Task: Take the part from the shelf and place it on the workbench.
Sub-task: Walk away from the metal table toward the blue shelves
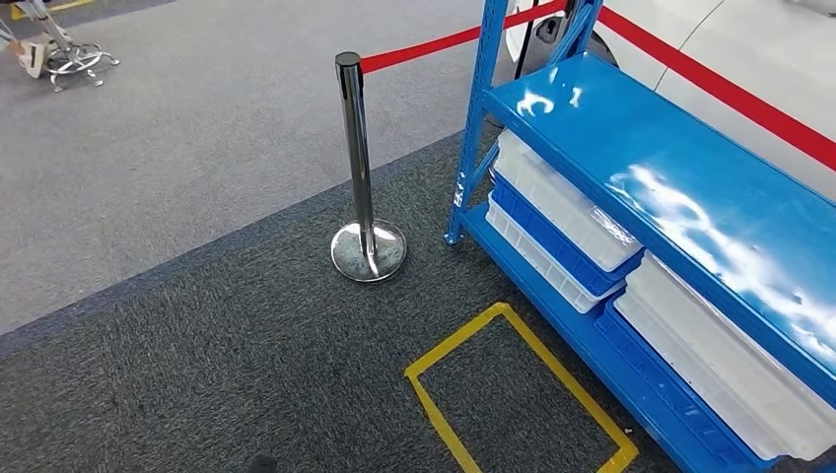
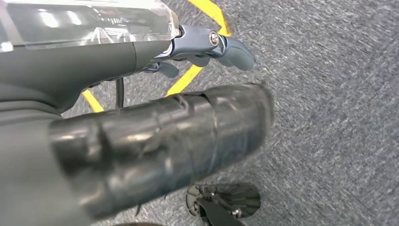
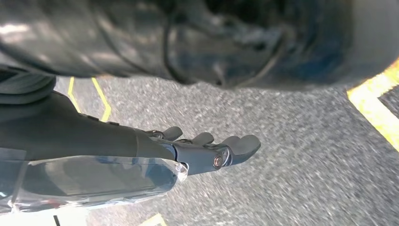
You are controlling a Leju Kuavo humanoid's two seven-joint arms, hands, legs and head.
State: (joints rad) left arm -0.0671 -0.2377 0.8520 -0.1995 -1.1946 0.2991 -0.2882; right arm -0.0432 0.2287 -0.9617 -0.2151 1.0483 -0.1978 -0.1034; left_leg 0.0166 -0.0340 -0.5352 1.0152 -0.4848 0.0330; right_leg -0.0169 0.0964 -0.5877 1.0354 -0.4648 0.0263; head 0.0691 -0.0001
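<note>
- Grey carpet (image 1: 246, 345); we face the blue shelf (image 1: 680, 187) holding white trays (image 1: 562, 202).
- Left robot hand (image 2: 207, 47): empty, fingers extended.
- Right robot hand (image 3: 207, 150): empty, fingers extended.

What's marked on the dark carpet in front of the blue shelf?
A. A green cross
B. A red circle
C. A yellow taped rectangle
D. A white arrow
C: the head view shows a yellow tape rectangle on the dark carpet, beside the blue shelf whose lower level holds stacked white and blue trays.
</note>
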